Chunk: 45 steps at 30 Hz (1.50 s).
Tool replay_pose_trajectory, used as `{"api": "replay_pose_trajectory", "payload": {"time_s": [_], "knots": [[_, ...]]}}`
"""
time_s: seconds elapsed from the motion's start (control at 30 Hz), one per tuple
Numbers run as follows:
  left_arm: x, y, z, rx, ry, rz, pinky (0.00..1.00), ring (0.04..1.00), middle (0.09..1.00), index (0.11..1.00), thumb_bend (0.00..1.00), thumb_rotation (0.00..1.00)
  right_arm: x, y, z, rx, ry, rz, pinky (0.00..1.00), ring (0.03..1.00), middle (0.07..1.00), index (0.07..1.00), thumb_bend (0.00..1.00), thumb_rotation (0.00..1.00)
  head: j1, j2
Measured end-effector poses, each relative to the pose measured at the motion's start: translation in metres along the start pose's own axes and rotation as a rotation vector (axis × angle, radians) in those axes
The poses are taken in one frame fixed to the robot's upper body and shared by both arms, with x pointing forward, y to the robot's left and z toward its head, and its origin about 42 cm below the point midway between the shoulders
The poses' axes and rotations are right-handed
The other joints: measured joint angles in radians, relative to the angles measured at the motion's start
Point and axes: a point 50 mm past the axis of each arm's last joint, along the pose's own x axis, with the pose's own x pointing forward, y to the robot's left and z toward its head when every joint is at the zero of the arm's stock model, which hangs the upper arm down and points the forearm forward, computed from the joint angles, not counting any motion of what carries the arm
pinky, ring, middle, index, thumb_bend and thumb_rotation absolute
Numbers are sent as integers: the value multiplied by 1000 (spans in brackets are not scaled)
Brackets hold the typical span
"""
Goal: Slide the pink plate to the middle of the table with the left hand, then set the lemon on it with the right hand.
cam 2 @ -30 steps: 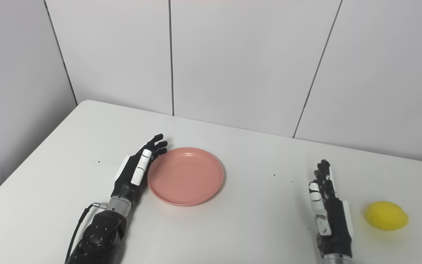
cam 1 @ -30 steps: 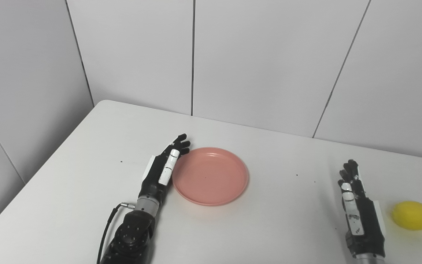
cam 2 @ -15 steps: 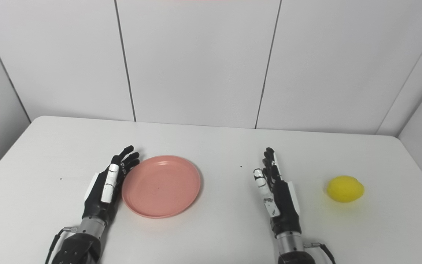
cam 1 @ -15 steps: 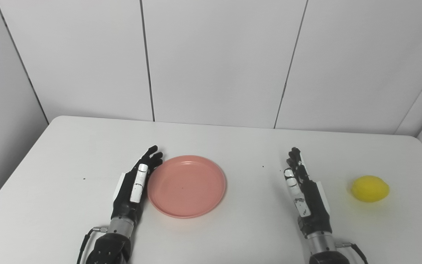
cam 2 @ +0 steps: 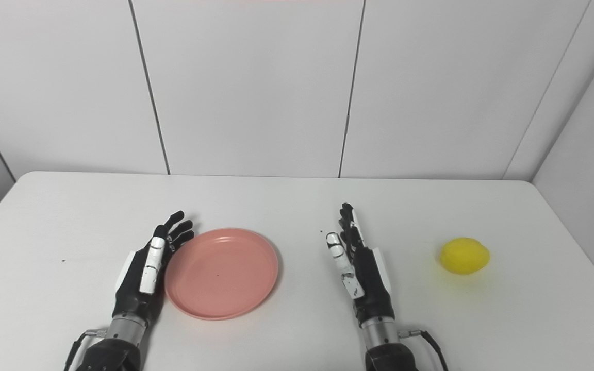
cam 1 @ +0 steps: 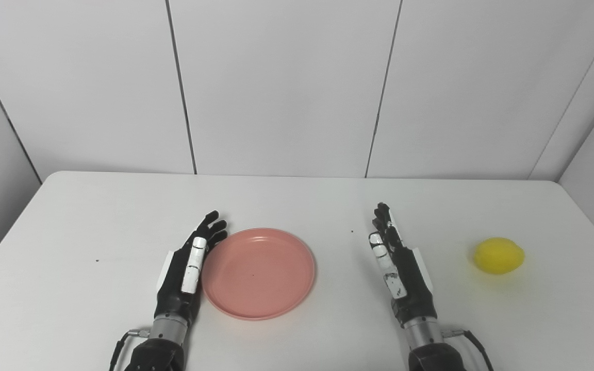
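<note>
Both hands lie released on the desk (cam 1: pixel 70 206): left hand (cam 1: pixel 186 270) touching the pink plate (cam 1: pixel 258 273), right hand (cam 1: pixel 400 268) well short of the lemon (cam 1: pixel 498 255).

pink plate (cam 1: pixel 259 273); yellow lemon (cam 1: pixel 499 255); white table (cam 1: pixel 70 216)

Smooth matt pink plastic plate (cam 1: pixel 259 273), matt white table (cam 1: pixel 70 216), glossy yellow lemon (cam 1: pixel 498 255)

Left arm (cam 1: pixel 153 354): cut off by the bottom edge — only the wrist showed.
Right arm (cam 1: pixel 435 355): likewise cut off.
Table (cam 1: pixel 297 206): near edge out of frame.
Specks (cam 1: pixel 352 232): too small to identify.
</note>
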Motion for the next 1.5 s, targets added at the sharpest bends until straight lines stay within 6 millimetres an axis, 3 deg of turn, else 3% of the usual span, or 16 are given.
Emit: {"api": "replay_pose_trajectory", "payload": {"time_s": [0.4, 0.9, 1.17, 1.33, 1.4, 1.5], "knots": [[1, -18, -1, -13, 1, -22, 965, 918, 907, 900, 638, 1000, 0, -2, 0, 4, 3, -2, 1000, 1000, 1000, 1000, 591, 903, 34, 14], [0, -39, -2, -28, -8, -39, 900, 903, 902, 893, 620, 1000, -1, -5, 3, 5, -9, -10, 1000, 1000, 1000, 1000, 573, 893, 26, 26], [6, -57, -2, -13, -43, -72, 881, 900, 901, 892, 647, 1000, 0, -18, 13, -29, -46, -56, 994, 994, 1000, 1000, 507, 924, 23, 26], [7, -64, -2, -7, -51, -76, 879, 901, 898, 889, 641, 1000, 2, -35, 26, -155, -61, -97, 952, 963, 985, 993, 511, 933, 20, 31], [7, -65, -2, -8, -51, -75, 883, 903, 899, 890, 643, 1000, 3, -44, 31, -210, -57, -126, 888, 936, 945, 952, 539, 786, 18, 32], [7, -66, -2, -9, -50, -72, 885, 903, 902, 895, 643, 1000, 3, -58, 40, -250, -54, -178, 779, 883, 894, 907, 590, 644, 12, 31]]}}
